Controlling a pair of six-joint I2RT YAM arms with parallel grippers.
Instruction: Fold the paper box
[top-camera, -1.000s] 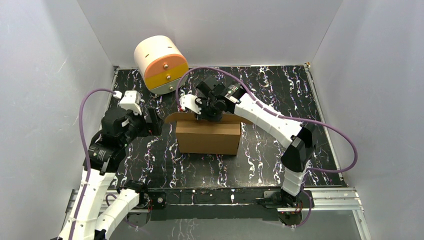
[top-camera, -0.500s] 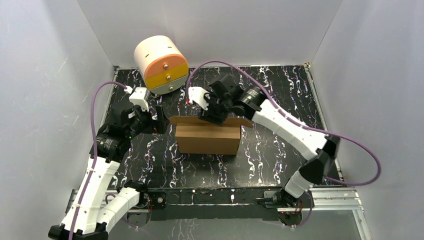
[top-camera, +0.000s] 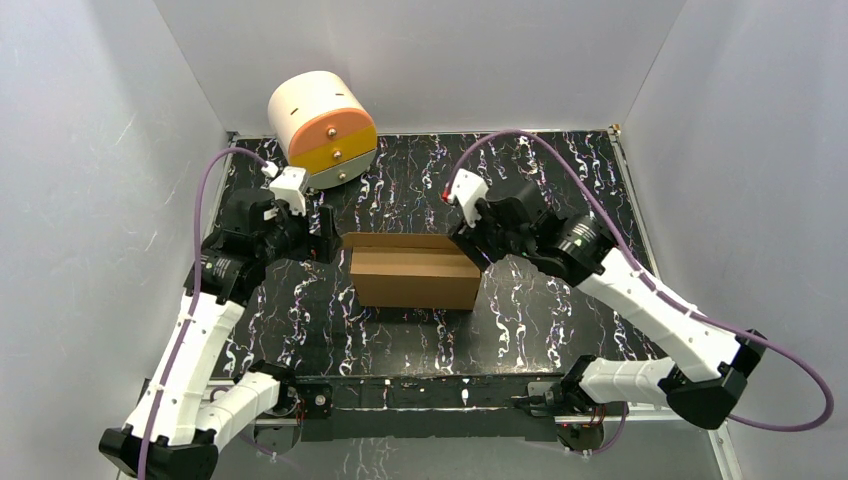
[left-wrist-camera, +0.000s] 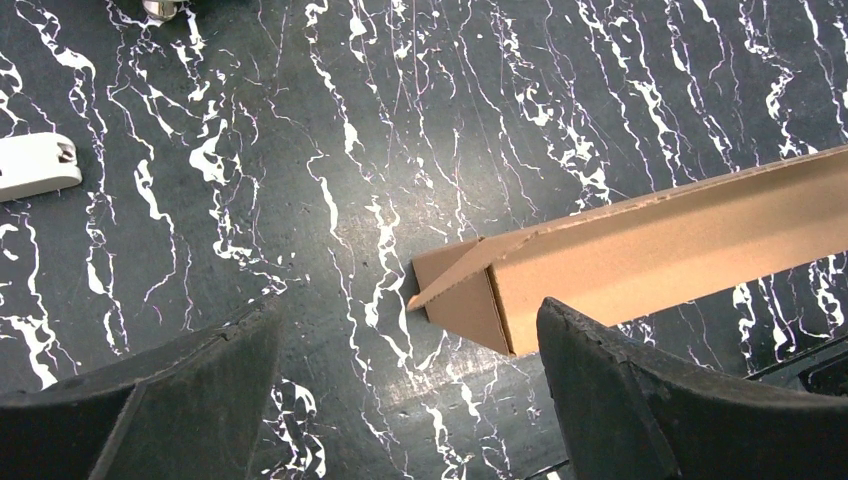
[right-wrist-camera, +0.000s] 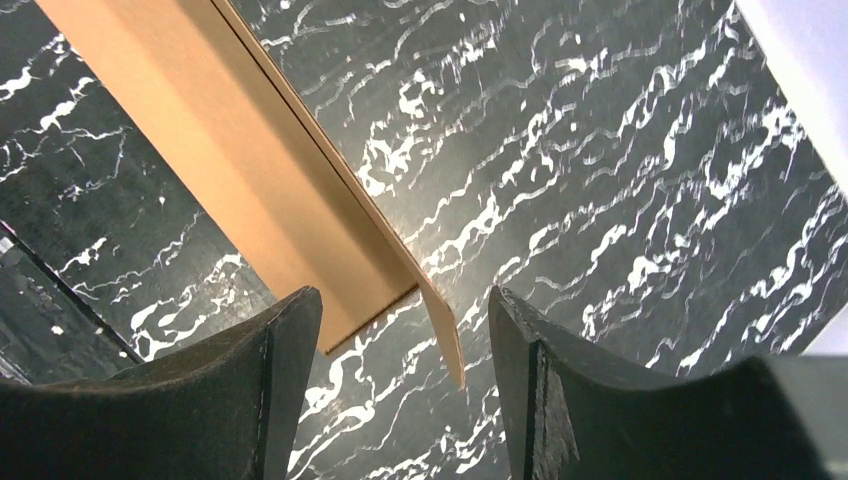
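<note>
Over the table (top-camera: 560, 170), the top view shows the paper box (top-camera: 416, 270) lying about mid-table, a little toward the left edge, its long sides parallel to the near edge. It is a shallow brown block with a flap edge showing along its far side. The left pincer (top-camera: 325, 243) stands just beside the box's left end and the right pincer (top-camera: 472, 248) just beside its far right corner; neither grips it. A cream cylindrical cabinet (top-camera: 322, 128) with an orange and a yellow drawer fills the far left corner, close behind the left arm's wrist. Purple cables (top-camera: 205, 190) arch over both arms, and white walls (top-camera: 100, 150) close off the left, far and right edges. A metal rail (top-camera: 660, 400) runs along the near edge, at the arm bases.

Under the left wrist, the left pincer (left-wrist-camera: 408, 315) is spread wide, its dark fingers (left-wrist-camera: 150, 400) at the bottom corners of the view. The box (left-wrist-camera: 650, 250) comes in from the right, its pointed end corner lying in the gap, apart from both fingers. A small white part (left-wrist-camera: 30, 165) lies on the table at the view's left side; I cannot tell what it is.

Under the right wrist, the right pincer (right-wrist-camera: 405, 300) is spread too, holding nothing. The box (right-wrist-camera: 230, 170) runs down from the upper left, and its end and a thin flap tip show in the gap. A white wall (right-wrist-camera: 800, 60) shows at the upper right.
</note>
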